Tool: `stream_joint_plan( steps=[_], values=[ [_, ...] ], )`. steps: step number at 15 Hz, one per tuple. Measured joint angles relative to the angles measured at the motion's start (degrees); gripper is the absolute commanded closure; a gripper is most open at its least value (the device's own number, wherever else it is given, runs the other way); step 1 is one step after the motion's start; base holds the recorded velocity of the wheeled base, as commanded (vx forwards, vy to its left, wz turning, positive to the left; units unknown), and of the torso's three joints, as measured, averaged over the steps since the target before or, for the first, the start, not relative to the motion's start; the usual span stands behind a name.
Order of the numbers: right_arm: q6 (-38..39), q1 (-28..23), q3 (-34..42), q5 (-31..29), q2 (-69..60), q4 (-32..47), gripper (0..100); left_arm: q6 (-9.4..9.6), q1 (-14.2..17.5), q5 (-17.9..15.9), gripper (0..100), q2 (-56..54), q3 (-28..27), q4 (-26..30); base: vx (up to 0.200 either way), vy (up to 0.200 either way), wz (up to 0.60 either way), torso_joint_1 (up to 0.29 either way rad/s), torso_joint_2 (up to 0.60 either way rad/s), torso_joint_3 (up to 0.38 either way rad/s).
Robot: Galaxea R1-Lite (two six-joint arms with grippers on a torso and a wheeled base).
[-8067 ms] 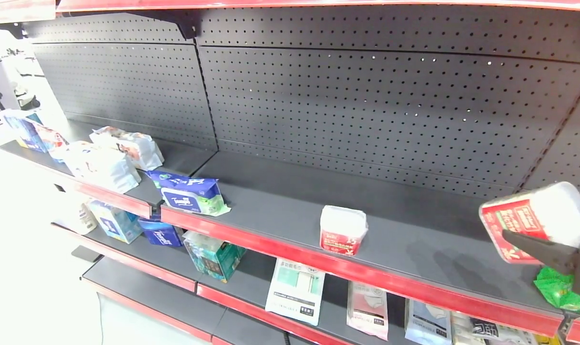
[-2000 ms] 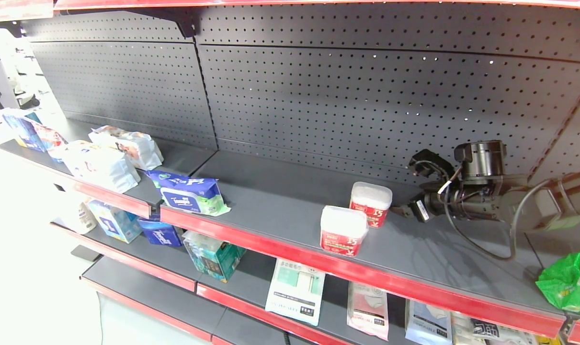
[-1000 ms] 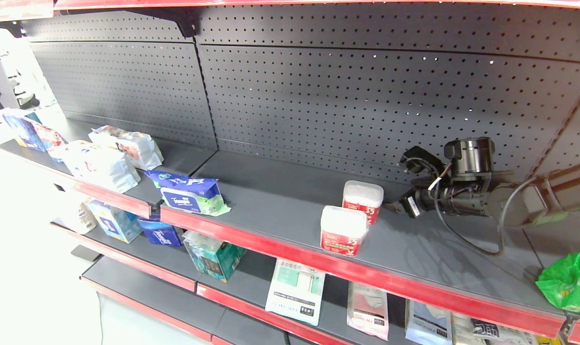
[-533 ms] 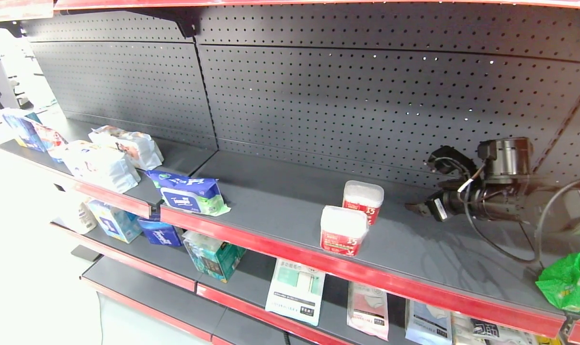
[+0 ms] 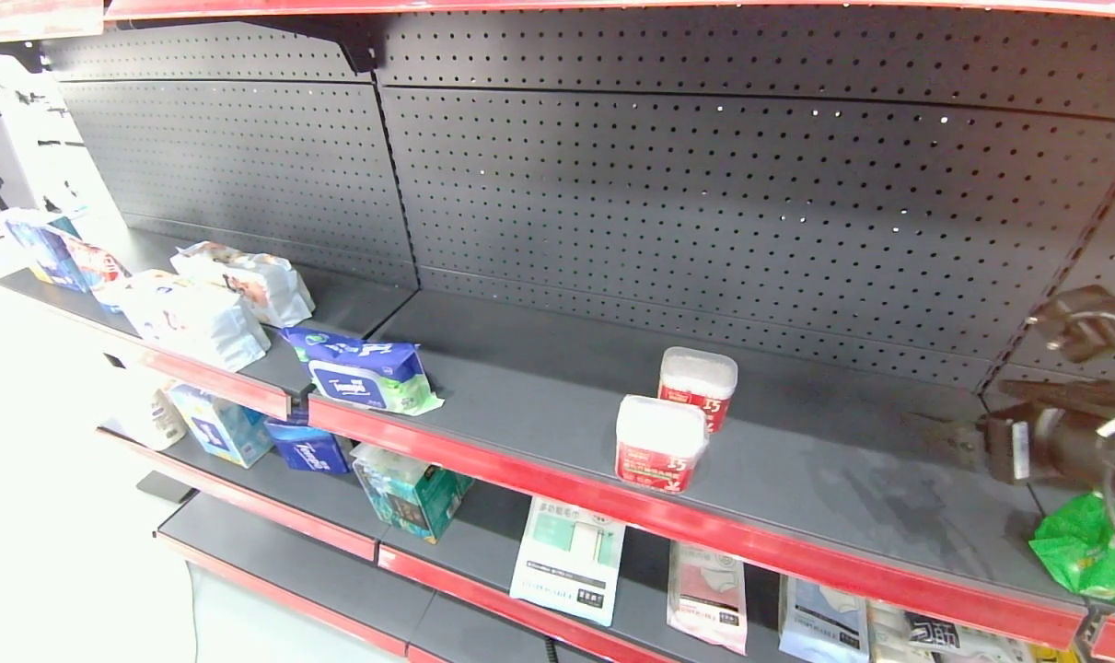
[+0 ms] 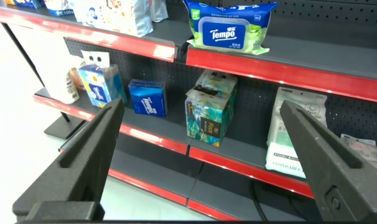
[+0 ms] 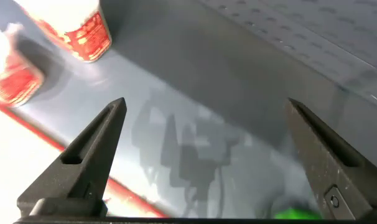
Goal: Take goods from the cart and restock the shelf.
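- The right gripper [image 7: 205, 104] hangs low over the shelf [image 5: 539, 378], its fingers [image 7: 89, 162] spread wide with nothing between them.
- The rear tub [image 5: 698, 382], white with a red label, stands upright on the shelf well ahead of that gripper's tips and apart from them.
- The front tub [image 5: 660, 447] is just beside the rear tub, farther from the gripper and closer to the shelf's red edge [image 5: 796, 552]; whether the two tubs touch cannot be told.
- A green bag [image 5: 1082, 543] lies on the shelf close behind the right gripper's tips, below its wrist.
- The left gripper [image 6: 201, 107] is also spread wide and holds nothing; it faces the lower shelves.
- Ahead of and above the left gripper, a wipes pack [image 6: 229, 28] sits at the front of the tubs' shelf level.
- Straight ahead of it, one level down, stand a blue box [image 6: 147, 98] and a green box [image 6: 210, 109], with a pouch [image 6: 294, 134] beside them.
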Motion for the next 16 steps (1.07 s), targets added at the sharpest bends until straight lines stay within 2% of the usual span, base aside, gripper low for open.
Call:
stream_joint_plan(
  steps=[6, 8, 11, 12, 14, 16],
  values=[
    [3.29, 0.30, 19.80, 1.10, -36.00, 0.26, 0, 0.00, 0.00, 0.00, 0, 0.00, 0.00, 0.00, 0.000, 0.000, 0.00, 0.000, 0.00, 0.000],
    [4.96, 0.41, 24.76, 1.10, -47.43, 3.04, 0, 0.00, 0.02, 0.00, 0, 0.00, 0.00, 0.00, 0.000, 0.000, 0.00, 0.000, 0.00, 0.000],
    [7.83, 0.48, 28.23, 0.82, -62.51, 14.76, 0, -0.05, 0.05, 0.00, 0, 0.00, 0.00, 0.00, 0.000, 0.000, 0.00, 0.000, 0.00, 0.000],
    [10.92, 0.52, 28.94, -0.99, -66.88, 20.44, 0, -0.05, 0.05, 0.00, 0, 0.00, 0.00, 0.00, 0.000, 0.000, 0.00, 0.000, 0.00, 0.000],
    [15.20, 0.61, 29.61, -3.28, -71.89, 22.37, 0, -0.05, 0.05, 0.00, 0, 0.00, 0.00, 0.02, 0.000, 0.000, 0.00, 0.000, 0.00, 0.000],
    [13.64, 0.63, 29.83, -3.40, -74.18, 22.46, 0, 0.04, 0.00, 0.00, 0, 0.00, 0.00, 0.02, 0.000, 0.000, 0.00, 0.000, 0.00, 0.000]
  ],
)
